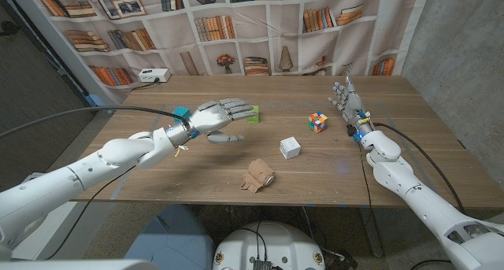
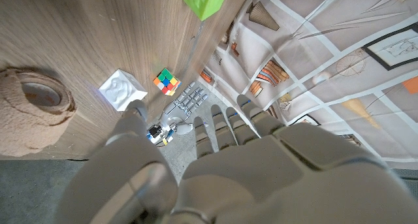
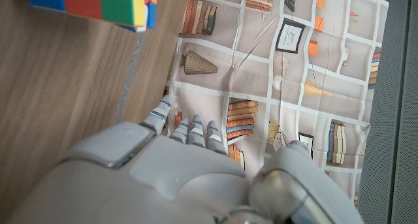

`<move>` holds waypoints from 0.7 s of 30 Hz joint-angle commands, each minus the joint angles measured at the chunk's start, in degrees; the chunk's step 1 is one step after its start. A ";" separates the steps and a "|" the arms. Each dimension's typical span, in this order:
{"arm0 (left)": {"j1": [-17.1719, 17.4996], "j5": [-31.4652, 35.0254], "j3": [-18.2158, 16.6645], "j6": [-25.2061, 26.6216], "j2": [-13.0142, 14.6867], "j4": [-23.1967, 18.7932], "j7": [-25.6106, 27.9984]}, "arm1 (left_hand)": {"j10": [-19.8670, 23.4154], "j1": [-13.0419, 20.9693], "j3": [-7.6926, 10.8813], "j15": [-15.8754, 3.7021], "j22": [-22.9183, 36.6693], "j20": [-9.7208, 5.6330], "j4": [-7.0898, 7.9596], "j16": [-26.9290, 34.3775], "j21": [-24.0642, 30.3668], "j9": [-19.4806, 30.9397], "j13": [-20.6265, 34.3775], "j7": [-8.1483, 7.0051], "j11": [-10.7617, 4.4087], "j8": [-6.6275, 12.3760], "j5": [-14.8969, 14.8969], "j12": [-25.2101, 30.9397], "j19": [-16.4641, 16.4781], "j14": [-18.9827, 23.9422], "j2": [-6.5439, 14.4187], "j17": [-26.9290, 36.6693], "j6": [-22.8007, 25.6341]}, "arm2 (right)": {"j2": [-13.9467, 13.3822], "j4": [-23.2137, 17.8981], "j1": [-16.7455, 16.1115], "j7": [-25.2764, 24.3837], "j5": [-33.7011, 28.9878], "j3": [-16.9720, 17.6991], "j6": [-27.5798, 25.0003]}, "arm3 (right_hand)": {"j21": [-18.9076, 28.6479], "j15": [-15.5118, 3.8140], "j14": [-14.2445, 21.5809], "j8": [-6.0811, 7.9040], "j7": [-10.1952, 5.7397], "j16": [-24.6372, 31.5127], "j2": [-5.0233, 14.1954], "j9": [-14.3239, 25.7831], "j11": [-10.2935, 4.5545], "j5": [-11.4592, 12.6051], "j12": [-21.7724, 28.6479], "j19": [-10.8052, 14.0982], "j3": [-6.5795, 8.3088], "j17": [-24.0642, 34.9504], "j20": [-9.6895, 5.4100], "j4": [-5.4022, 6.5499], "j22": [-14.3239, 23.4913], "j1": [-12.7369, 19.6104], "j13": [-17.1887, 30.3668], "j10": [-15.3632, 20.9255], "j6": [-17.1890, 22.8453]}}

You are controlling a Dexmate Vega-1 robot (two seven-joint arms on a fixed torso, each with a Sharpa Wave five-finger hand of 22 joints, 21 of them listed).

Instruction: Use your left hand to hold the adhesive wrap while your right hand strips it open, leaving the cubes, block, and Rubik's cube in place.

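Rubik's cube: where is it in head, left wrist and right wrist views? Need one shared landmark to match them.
Head view: the Rubik's cube sits right of centre on the table, between the white cube and the right hand.
Left wrist view: the Rubik's cube is mid-frame, beside the white cube.
Right wrist view: the Rubik's cube is at the upper left edge, cropped.
Shared landmark: the bookshelf backdrop behind the table.

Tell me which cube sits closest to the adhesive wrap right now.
The white cube, just beyond and to the right of the tan adhesive wrap. The Rubik's cube, green cube and teal cube all lie farther back.
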 commanded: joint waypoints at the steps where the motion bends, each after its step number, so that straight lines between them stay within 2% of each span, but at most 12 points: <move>1: -0.89 2.83 -0.73 -2.11 1.49 -3.22 -4.32 | 0.74 2.72 1.34 -0.07 -0.10 0.19 -0.24 -0.22 -0.05 0.12 0.17 -0.04 0.00 0.18 -0.58 -0.04 0.13 0.48 0.67 0.08 0.29 | 1.66 6.02 2.20 3.12 0.98 -0.03 1.81 | 0.03 -0.21 -0.02 -0.08 -0.56 0.19 0.13 0.12 -0.16 0.00 0.32 -0.17 0.01 0.10 0.33 -0.61 0.05 0.27 0.15 -0.06 0.19; 5: -1.22 4.14 -0.80 -2.61 1.71 -3.71 -4.92 | 0.55 4.77 2.07 -0.22 -0.13 0.18 -0.48 -0.32 -0.10 0.11 0.16 -0.43 -0.28 -0.36 -1.18 -0.19 0.09 0.31 0.25 0.05 -0.75 | 1.85 7.28 2.90 3.65 1.21 0.12 1.90 | 0.02 -0.18 -0.03 -0.07 -0.62 0.19 0.14 0.12 -0.22 0.00 0.31 -0.19 0.00 0.10 0.34 -0.62 0.05 0.26 0.15 -0.10 0.22; 9: -1.07 5.03 -0.75 -2.79 1.73 -3.79 -4.66 | 0.05 6.47 2.23 -0.36 -0.14 0.22 -0.49 -0.41 -0.16 0.12 0.16 -0.79 -0.62 -0.93 -1.86 -0.45 0.00 0.06 -1.36 0.04 -1.99 | 2.07 8.66 3.60 4.18 1.26 0.20 2.22 | 0.02 -0.18 -0.03 -0.09 -0.63 0.19 0.15 0.12 -0.11 -0.01 0.31 -0.22 -0.01 0.11 0.36 -0.62 0.05 0.24 0.14 -0.11 0.18; 21: -2.82 6.77 0.69 -4.83 0.32 -2.02 -3.80 | -0.82 7.64 1.96 -0.29 -0.07 0.23 -0.10 -0.57 -0.26 0.19 0.20 -1.35 -0.72 -1.34 -2.41 -0.78 -0.46 -0.72 -3.35 0.08 -3.04 | 3.13 12.34 5.37 5.25 1.38 0.11 2.64 | 0.01 -0.23 -0.09 -0.09 -0.65 0.19 0.21 0.12 -0.19 -0.03 0.31 -0.27 -0.04 0.14 0.41 -0.61 0.05 0.16 0.14 -0.16 0.17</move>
